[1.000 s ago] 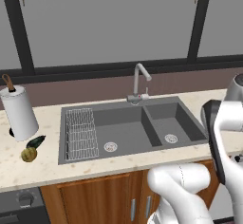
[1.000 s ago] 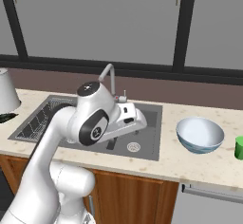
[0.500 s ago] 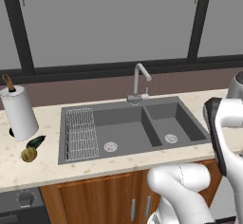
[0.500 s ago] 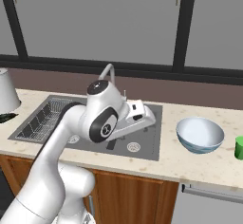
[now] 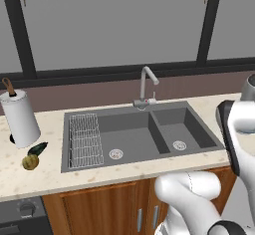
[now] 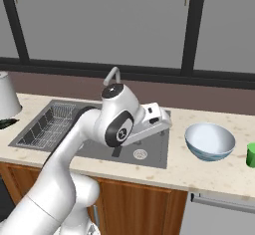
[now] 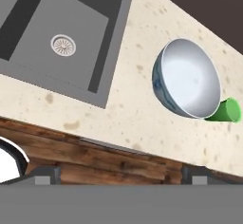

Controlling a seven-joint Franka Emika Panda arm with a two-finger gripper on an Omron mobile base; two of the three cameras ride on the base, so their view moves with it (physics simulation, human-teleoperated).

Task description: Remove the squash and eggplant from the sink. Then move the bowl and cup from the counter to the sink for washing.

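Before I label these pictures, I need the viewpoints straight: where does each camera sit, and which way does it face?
Left base view: behind the arm's left, looking down at the sink, squash and eggplant; arm at lower right.
Right base view: behind its right, facing the sink, bowl and cup; arm from lower left.
Hand view: on the hand, looking down at bowl, cup and counter.
Both base views share the sink.

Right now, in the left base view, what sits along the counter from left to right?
Paper towel roll → squash → eggplant → wire rack in the sink → faucet → the robot's arm at the right edge.
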